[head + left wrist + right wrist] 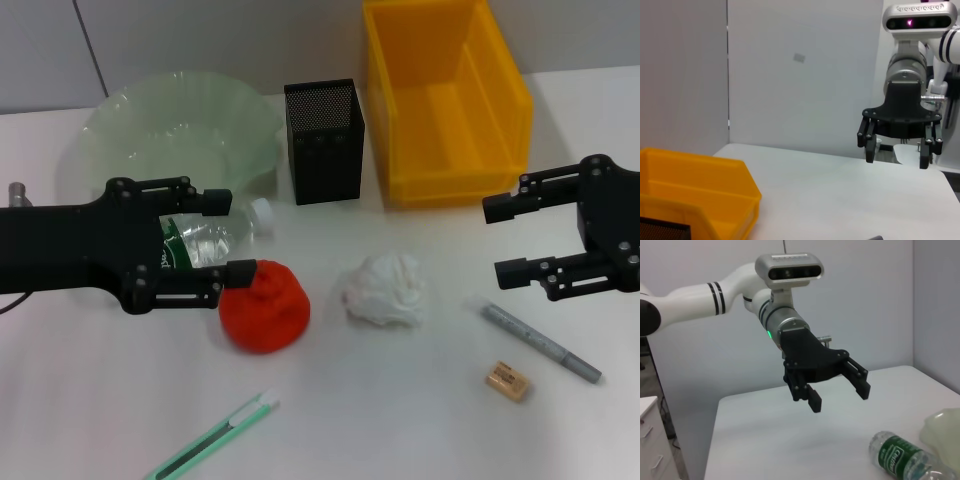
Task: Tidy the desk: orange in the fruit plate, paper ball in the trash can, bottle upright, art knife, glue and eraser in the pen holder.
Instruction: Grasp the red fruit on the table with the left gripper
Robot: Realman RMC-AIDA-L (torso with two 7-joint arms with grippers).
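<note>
The clear bottle (212, 238) with a green label lies on its side, its white cap toward the pen holder. My left gripper (235, 237) hovers open above it, nothing between its fingers; it also shows as the left gripper (840, 395) above the bottle (905, 457). The orange (265, 305) rests just below that gripper's lower finger. The white paper ball (385, 290) sits mid-table. My right gripper (495, 240) is open at the right, above the grey glue pen (540, 340) and the tan eraser (507, 380). The green art knife (215, 440) lies at the front.
The pale green fruit plate (180, 130) stands at the back left, the black mesh pen holder (323, 140) behind the bottle cap, and the yellow bin (445, 100) at the back right. The left wrist view shows the right gripper (897, 145) and the bin (695, 190).
</note>
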